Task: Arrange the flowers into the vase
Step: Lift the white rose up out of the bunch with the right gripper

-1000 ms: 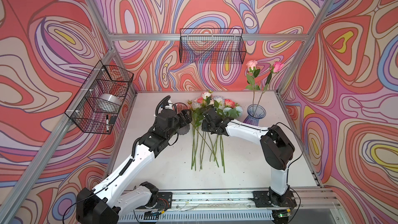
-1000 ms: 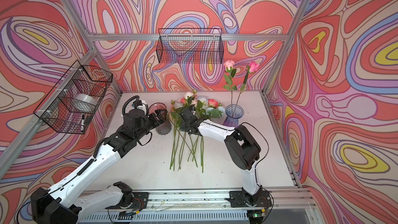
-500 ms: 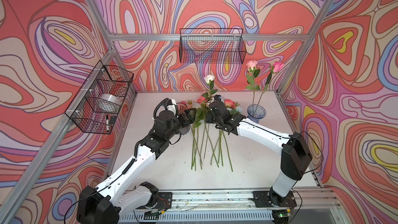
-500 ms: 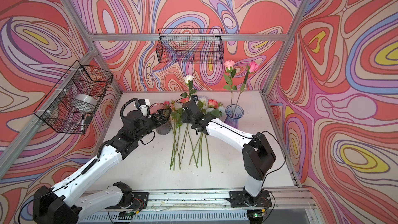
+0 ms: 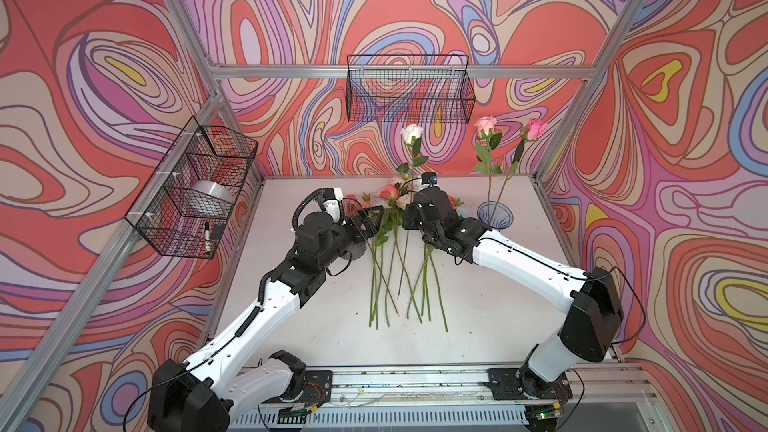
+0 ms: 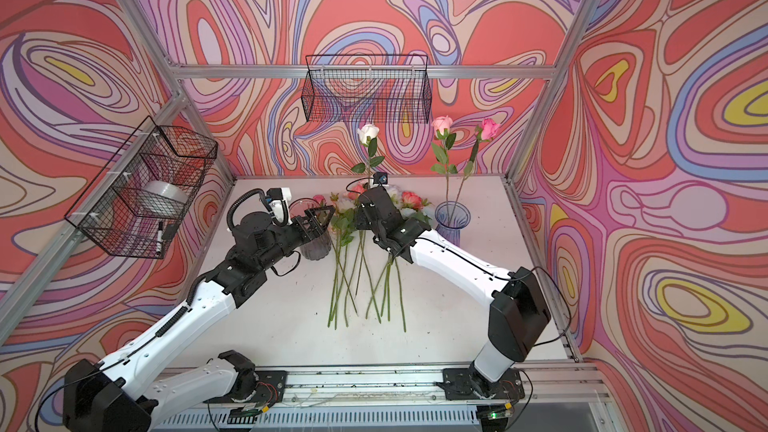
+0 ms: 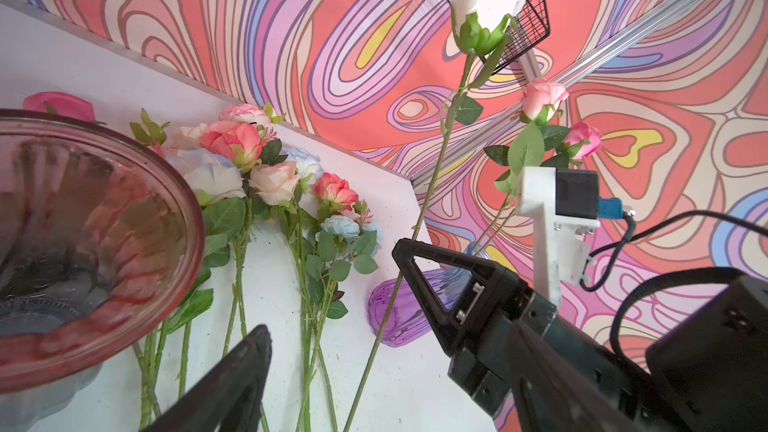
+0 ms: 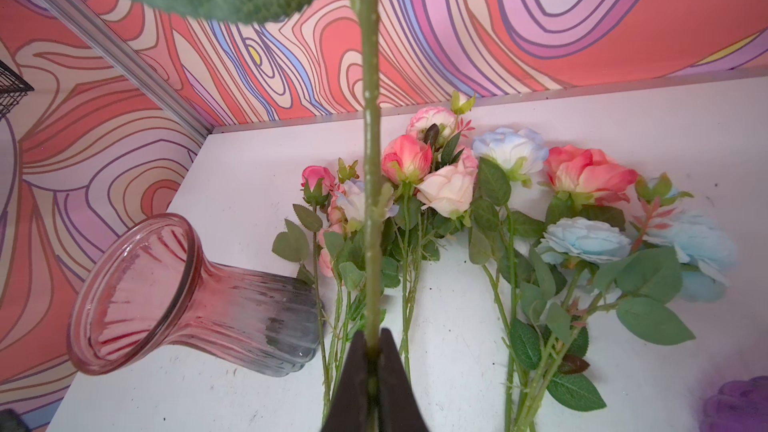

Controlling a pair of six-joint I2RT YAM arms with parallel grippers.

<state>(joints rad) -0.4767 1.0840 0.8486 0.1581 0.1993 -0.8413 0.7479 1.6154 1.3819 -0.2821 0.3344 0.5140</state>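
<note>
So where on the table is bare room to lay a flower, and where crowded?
Free: the table's front strip, between the stem ends and the rail; also the patch between the lying flowers and the table's right edge, though the right arm spans it. Crowded: the middle back, with blooms, pink vase, left tool, right tool holding the white rose.

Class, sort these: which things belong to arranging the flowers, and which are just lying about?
Job: white rose, right gripper holding it, loose roses, purple vase, pink vase.
Lying about: back basket, side basket, tape roll, marker.
</note>
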